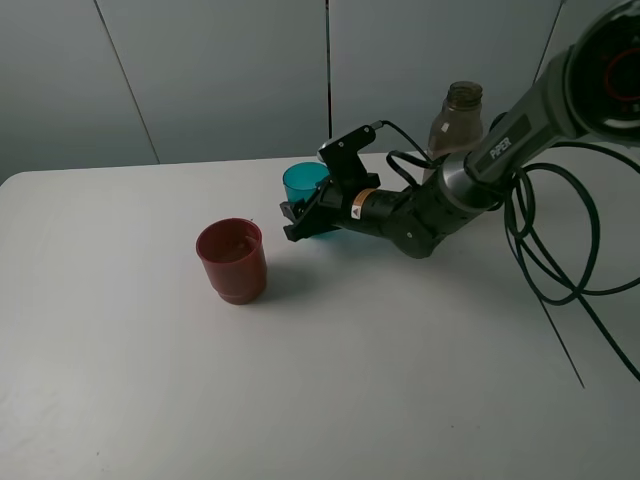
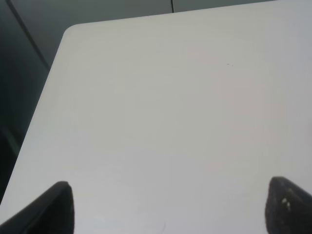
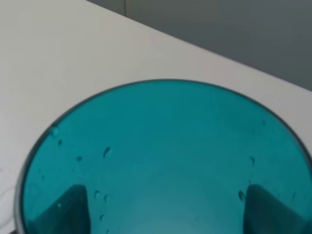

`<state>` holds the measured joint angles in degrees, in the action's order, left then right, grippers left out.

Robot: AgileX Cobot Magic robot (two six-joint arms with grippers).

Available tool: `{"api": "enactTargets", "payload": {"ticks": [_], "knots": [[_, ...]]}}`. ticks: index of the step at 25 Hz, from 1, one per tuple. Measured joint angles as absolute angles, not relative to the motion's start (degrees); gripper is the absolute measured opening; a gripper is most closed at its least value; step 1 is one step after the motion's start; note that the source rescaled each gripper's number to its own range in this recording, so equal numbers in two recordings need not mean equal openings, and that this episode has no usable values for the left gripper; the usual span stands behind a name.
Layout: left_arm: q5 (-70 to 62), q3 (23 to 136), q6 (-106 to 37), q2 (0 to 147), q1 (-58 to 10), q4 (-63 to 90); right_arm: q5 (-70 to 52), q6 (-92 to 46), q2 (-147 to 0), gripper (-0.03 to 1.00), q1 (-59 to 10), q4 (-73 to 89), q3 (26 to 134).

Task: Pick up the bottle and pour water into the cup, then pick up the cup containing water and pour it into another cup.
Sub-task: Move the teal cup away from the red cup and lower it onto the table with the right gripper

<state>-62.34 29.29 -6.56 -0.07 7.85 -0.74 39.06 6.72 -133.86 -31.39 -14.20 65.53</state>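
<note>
The teal translucent cup (image 1: 303, 182) stands upright behind the middle of the white table (image 1: 350, 400). My right gripper (image 1: 310, 215) reaches in from the right and grips its lower part. In the right wrist view the cup (image 3: 161, 156) fills the frame, droplets on its inner wall, and a dark finger (image 3: 73, 209) shows through the wall on each side. The red-brown cup (image 1: 232, 260) stands upright to the front left, apart from the gripper. The translucent brown bottle (image 1: 458, 118) stands behind the right arm. My left gripper (image 2: 168, 209) is open over bare table and is out of the exterior view.
Black cables (image 1: 545, 255) loop beside the right arm near the table's right edge. The left wrist view shows the table's rounded far corner (image 2: 73, 30) with a dark drop beyond it. A grey panelled wall (image 1: 220, 80) runs behind the table.
</note>
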Motion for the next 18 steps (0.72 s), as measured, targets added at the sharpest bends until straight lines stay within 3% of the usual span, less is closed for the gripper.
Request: {"api": "enactTargets", "payload": {"ticks": [5, 6, 7, 8, 9, 11, 18], "knots": [[-62.3, 29.3, -6.6, -0.1, 7.8, -0.7, 39.2, 6.5, -133.9, 0.09, -31.4, -14.2, 65.5], [-62.3, 29.3, -6.6, -0.1, 7.8, -0.7, 39.4, 6.5, -133.9, 0.33, -31.4, -14.2, 65.5], [-62.3, 29.3, -6.6, -0.1, 7.8, -0.7, 39.7, 6.5, -133.9, 0.7, -31.4, -14.2, 65.5], [-62.3, 29.3, -6.6, -0.1, 7.8, -0.7, 40.0, 6.4, -133.9, 0.85, -31.4, -14.2, 65.5], [-62.3, 29.3, -6.6, -0.1, 7.8, -0.7, 40.3, 6.4, -133.9, 0.93, -31.4, -14.2, 65.5], [-62.3, 29.3, -6.6, -0.1, 7.8, -0.7, 40.5, 6.4, -133.1, 0.98, -31.4, -14.2, 65.5], [-62.3, 29.3, -6.6, -0.1, 7.8, -0.7, 37.5, 6.6, -125.4, 0.99, -31.4, -14.2, 65.4]]}}
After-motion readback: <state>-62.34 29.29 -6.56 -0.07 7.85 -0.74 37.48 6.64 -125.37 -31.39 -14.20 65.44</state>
